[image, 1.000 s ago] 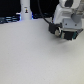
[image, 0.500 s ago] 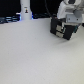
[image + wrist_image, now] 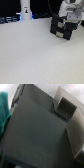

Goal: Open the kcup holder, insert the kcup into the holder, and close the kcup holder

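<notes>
Pale, plain surface (image 3: 35, 55) across most of the exterior view, dark background strip along the far edge. White bottle-like object (image 3: 25, 10) upright near the far edge, toward the exterior view's left, with a bluish glow at its base. Black boxy kcup holder (image 3: 62, 29) at the far side toward the exterior view's right, resting on the surface, two stacked fronts faintly distinguishable, picture too blurred for finer detail. White robot arm (image 3: 68, 9) directly above the holder, reaching down onto its top. End effector (image 3: 64, 21) right at the holder's upper part, apparently touching or just above it; open or closed, cannot tell, fingers lost against the black box.

Wrist view filled mostly by a broad dark grey face of the holder (image 3: 37, 131), seen very close and tilted. Pale, boxy corner shape (image 3: 67, 106) beyond the holder's edge, blurred, identity unclear. Patch of teal-green (image 3: 4, 114) at one border beside the dark face, too blurred to name. Kcup not identifiable in either view.
</notes>
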Controlling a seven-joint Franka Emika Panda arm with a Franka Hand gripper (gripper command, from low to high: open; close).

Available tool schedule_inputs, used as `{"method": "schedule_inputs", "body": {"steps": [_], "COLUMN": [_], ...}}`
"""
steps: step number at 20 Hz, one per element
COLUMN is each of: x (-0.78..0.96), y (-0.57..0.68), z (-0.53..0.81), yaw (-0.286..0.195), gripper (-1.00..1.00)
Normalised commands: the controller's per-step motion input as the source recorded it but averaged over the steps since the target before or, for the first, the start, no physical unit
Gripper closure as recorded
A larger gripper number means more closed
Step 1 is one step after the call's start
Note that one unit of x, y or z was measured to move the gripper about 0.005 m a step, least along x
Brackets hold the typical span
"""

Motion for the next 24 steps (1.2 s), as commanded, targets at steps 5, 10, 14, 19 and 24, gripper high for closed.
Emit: {"method": "schedule_inputs", "body": {"steps": [5,10,14,19,24], "x": [-0.08,0.05,0.25,0.27,0.04], "y": [0.17,0.08,0.35,0.52,0.34], "z": [0.42,0.05,0.11,0.11,0.08], "yaw": [-0.003,-0.003,0.000,0.000,0.012], "gripper": [-1.00,-1.00,-1.00,-1.00,-1.00]}}
